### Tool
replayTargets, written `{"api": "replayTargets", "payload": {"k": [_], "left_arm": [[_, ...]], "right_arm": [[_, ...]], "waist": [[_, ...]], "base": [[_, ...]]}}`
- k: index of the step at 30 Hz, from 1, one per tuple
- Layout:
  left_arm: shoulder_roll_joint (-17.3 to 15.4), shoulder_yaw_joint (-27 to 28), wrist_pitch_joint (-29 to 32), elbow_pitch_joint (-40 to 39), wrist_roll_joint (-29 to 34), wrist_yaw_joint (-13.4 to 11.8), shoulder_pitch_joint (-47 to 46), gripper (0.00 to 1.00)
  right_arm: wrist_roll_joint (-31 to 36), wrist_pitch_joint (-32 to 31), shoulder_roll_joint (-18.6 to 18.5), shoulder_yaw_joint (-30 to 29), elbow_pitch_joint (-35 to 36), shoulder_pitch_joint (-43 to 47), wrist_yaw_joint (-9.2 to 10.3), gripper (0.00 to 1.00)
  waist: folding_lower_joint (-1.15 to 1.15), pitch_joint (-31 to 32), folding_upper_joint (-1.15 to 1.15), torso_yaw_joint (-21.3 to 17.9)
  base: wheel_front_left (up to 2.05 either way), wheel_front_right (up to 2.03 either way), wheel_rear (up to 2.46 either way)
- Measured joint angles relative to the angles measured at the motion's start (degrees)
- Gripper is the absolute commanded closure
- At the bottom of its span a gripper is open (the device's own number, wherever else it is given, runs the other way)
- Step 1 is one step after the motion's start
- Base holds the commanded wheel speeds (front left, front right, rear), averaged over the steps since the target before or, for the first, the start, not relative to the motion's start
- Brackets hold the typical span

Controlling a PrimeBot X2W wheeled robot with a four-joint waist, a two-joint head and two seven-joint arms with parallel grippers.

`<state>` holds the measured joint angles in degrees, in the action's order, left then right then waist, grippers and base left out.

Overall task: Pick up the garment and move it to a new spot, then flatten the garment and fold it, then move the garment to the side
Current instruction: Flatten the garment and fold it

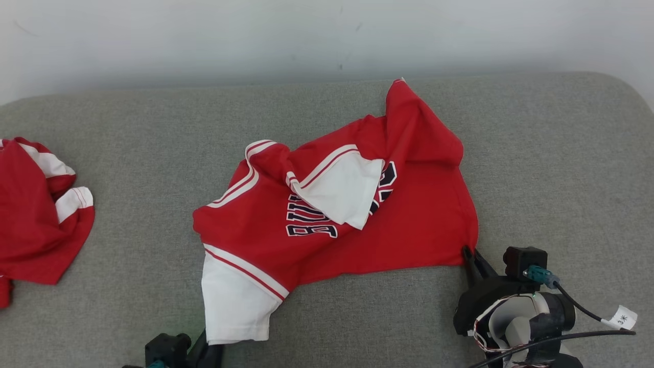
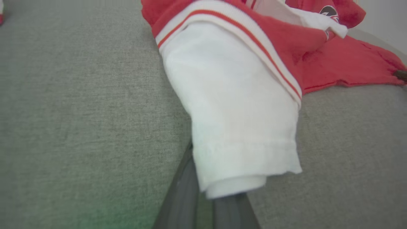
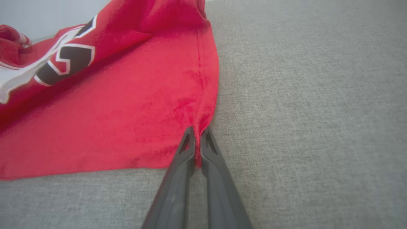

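The garment (image 1: pixel 388 240) is a red jersey with white sleeves and dark lettering, lying crumpled in the middle of the grey fabric surface (image 1: pixel 552 168). My right gripper (image 1: pixel 471 253) is at its near right corner. In the right wrist view that gripper (image 3: pixel 197 135) is shut, with the red hem (image 3: pixel 203 121) pinched between the fingertips. My left gripper (image 1: pixel 207 341) is at the bottom edge of the head view, under the cuff of the white sleeve (image 1: pixel 232 301). In the left wrist view the sleeve (image 2: pixel 235 121) drapes over and hides its fingertips; the fingers (image 2: pixel 179 197) stand close together on the cuff.
A second red and white garment (image 1: pixel 36 225) lies bunched at the left edge of the surface. A pale wall (image 1: pixel 306 36) rises behind the far edge. Bare grey fabric lies to the right of the jersey and between the two garments.
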<state>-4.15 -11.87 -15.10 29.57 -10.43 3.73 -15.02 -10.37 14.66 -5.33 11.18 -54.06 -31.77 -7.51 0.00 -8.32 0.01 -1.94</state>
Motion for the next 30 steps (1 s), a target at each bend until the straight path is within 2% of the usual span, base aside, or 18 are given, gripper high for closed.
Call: {"api": "replayTargets", "payload": {"k": [11, 15, 20, 25, 30], "left_arm": [[-2.3, 3.6, 0.0, -10.4, 2.0, -2.3, 7.2, 1.00], [-3.5, 3.8, 0.0, -13.1, 2.6, -2.4, 9.0, 1.00], [-4.7, 2.6, 1.3, -16.4, 3.7, -2.2, 8.9, 1.00], [-8.2, 1.2, 5.3, -20.0, 5.2, 0.4, 2.3, 1.00], [-13.1, 0.2, 10.8, -22.2, 4.5, 2.8, -9.9, 1.00]], "right_arm": [[-3.8, 0.3, -2.6, 0.8, 9.1, 4.6, 0.00, 1.00], [-6.0, 0.3, -3.4, 1.8, 12.1, 6.7, 0.00, 1.00], [-10.7, -2.7, -4.0, 4.3, 18.0, 7.8, 0.00, 1.00], [-15.4, -7.3, -5.9, 7.2, 24.6, 5.3, 0.00, 1.00], [-19.3, -12.7, -7.4, 9.5, 27.9, -3.7, 0.00, 1.00]], "waist": [[0.00, 3.1, 0.00, 0.3], [0.00, 4.5, 0.00, 0.5], [-0.01, 5.7, 0.00, 0.5], [-0.01, 5.5, 0.00, 0.0], [0.00, 3.4, 0.00, -0.6]], "base": [[0.00, 0.00, 0.00], [0.00, 0.00, 0.00], [0.00, 0.00, 0.00], [0.00, 0.00, 0.00], [0.00, 0.00, 0.00]]}}
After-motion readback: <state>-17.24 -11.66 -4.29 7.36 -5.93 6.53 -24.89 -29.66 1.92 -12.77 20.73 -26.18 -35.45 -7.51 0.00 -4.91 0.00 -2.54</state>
